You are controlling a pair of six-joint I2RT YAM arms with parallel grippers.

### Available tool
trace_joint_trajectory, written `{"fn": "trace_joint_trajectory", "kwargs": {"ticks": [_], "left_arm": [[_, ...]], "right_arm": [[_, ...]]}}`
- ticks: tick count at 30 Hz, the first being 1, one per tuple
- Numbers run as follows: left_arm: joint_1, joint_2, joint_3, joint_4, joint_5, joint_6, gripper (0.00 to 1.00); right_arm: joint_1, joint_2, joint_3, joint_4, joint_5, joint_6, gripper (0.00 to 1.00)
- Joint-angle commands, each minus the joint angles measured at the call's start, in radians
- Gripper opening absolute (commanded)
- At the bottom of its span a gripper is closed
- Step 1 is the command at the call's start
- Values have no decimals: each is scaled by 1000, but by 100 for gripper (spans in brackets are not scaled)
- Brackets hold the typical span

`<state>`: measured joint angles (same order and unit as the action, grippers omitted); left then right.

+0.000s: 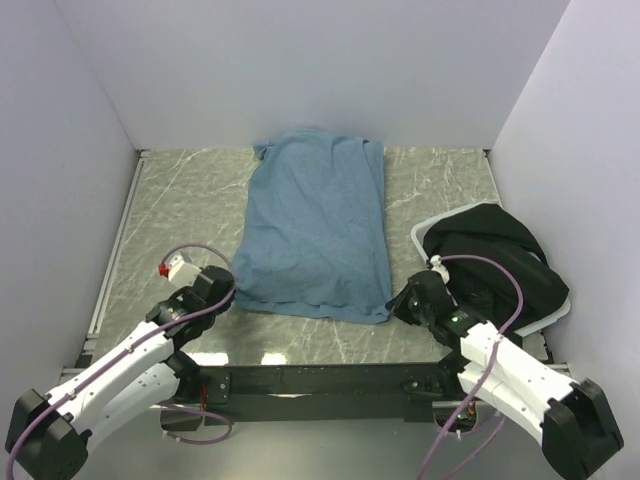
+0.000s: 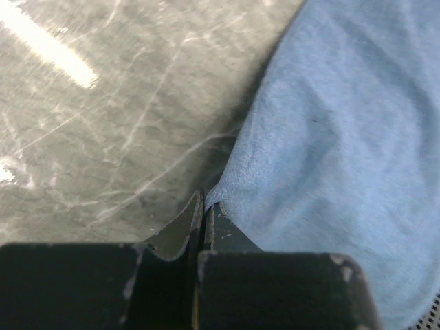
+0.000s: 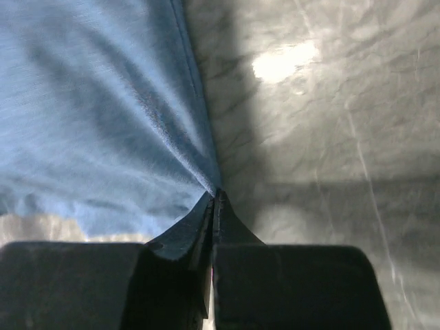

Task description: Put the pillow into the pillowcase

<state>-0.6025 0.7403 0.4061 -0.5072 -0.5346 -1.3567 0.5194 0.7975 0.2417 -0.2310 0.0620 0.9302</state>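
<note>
My left pincer (image 2: 204, 205) is clamped shut, and the near left corner of the pillowcase (image 1: 318, 225) meets its tips, so it appears to be nipping the hem there. My right pincer (image 3: 216, 196) is also closed, on the near right corner. There the blue cloth is gathered into tight creases that run straight into the closed jaws, so that grip is plain. Both of my arms reach forward low from the near edge of the table (image 1: 180, 210), forearms angled inward, wrists close to the surface, one at each near corner of the cloth. The pillowcase is a dusty blue, plain and soft, with a fine nap showing in the wrist views. It lies lengthwise down the middle of the table, its far end close to the back wall and its near edge between my two pincers. Its surface is rumpled with shallow folds, and the near edge is uneven. The table is grey-green marbled stone with bright glare spots. To the right, just beside my right arm, a black fabric bundle (image 1: 495, 260) sits heaped, well apart from the blue cloth.
</note>
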Motion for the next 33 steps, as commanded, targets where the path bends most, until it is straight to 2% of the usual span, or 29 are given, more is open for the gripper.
{"fn": "trace_joint_trajectory", "kwargs": {"ticks": [1,4,5,6,7,8,10,11,12,13,14,15,16,18,19,20,21,22,23,25,26,29,33], "left_arm": [[6,-41,121,-10,-22,93,1],[18,-47,233,-7,-28,172,1],[21,-42,273,-8,-30,195,1],[26,-36,363,-10,-34,243,1],[35,-16,417,-5,-33,270,1],[43,-3,472,1,-34,301,1],[70,54,665,21,-33,379,1],[82,79,736,28,-27,408,1],[95,106,886,36,-22,451,1],[119,157,960,45,-5,470,1],[130,181,1096,55,-2,503,1],[144,201,1161,74,-1,519,1],[147,244,1222,82,-2,528,1],[148,290,1397,96,4,565,1],[148,332,1450,95,2,573,1],[148,352,1534,99,5,596,1],[148,367,1563,111,8,611,1],[148,389,1588,122,5,622,1],[148,396,1628,127,-7,640,1],[148,392,1628,168,-4,674,1],[150,383,1604,226,-5,689,1],[148,376,1579,297,-1,715,1],[170,464,1585,358,19,746,1]], "right_arm": [[7,-101,161,-177,-8,-69,0],[5,-142,335,-261,22,-126,0],[5,-133,452,-299,42,-145,0],[5,-118,519,-320,56,-162,0],[2,-75,589,-341,67,-198,0],[4,-49,734,-373,77,-217,0],[-18,46,891,-399,72,-270,0],[-30,86,1074,-434,59,-286,0],[-42,127,1172,-455,26,-301,0],[-67,211,1373,-474,10,-324,0],[-81,257,1481,-525,-4,-335,0],[-99,303,1592,-556,-20,-343,0],[-117,400,1828,-591,-55,-352,0],[-165,501,2069,-683,-96,-357,0],[-179,588,2272,-706,-140,-349,0],[-238,621,2344,-728,-183,-337,0],[-266,638,2375,-711,-227,-303,0],[-295,611,2302,-673,-302,-289,0],[-330,576,2221,-556,-324,-272,0],[-366,464,1981,-414,-367,-225,0],[-380,444,1937,-321,-381,-215,0],[-403,469,1936,-277,-390,-206,0],[-406,546,1938,-179,-413,-182,0]]}}
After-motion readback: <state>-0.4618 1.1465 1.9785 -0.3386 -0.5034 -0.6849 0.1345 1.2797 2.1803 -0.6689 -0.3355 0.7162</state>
